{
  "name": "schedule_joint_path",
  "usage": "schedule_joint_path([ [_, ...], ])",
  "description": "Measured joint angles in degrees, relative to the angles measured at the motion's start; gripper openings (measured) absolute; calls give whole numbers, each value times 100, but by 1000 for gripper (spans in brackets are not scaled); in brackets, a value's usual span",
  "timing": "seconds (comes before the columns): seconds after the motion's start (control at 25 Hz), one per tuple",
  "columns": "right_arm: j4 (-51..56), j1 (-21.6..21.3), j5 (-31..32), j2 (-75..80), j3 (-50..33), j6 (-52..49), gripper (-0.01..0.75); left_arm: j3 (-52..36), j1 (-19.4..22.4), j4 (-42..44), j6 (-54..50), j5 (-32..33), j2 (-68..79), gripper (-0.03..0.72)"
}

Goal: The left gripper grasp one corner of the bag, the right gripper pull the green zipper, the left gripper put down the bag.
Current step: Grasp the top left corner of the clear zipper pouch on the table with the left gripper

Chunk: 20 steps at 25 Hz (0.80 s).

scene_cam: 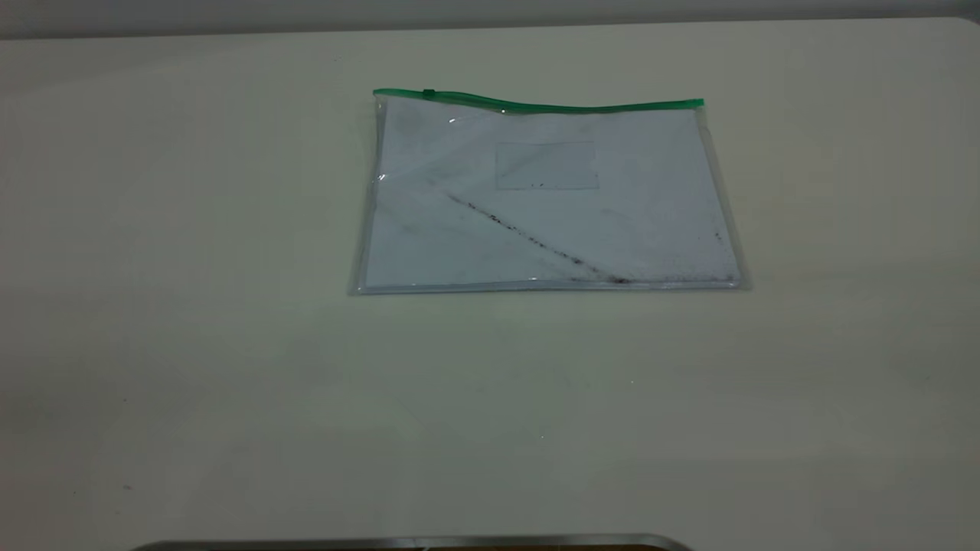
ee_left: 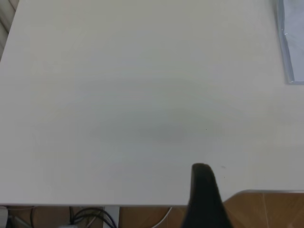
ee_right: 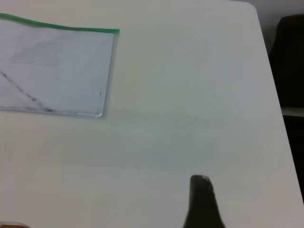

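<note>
bag [scene_cam: 547, 207] flat on table [scene_cam: 191, 344], zipper [scene_cam: 536, 102] along its far edge, slider toward left

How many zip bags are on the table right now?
1. The clear bag lies flat on the table toward its far side, green zipper along the far edge. No others are visible in any view.

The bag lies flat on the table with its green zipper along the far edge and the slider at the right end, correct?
Not quite. In the exterior view the bag lies flat with the green zipper along its far edge, but the slider sits near the left end.
</note>
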<state>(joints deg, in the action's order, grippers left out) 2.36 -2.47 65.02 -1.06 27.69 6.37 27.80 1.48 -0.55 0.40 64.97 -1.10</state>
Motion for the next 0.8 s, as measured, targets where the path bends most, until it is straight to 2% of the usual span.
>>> schedule_joint_path([
  [0.48,37,0,-15,0,0,-19,558,117,0,0,-40,-89,209,588],
  [0.8,65,0,-111,767,487,-211,558,999,0,-75,-40,-968,2513,588],
])
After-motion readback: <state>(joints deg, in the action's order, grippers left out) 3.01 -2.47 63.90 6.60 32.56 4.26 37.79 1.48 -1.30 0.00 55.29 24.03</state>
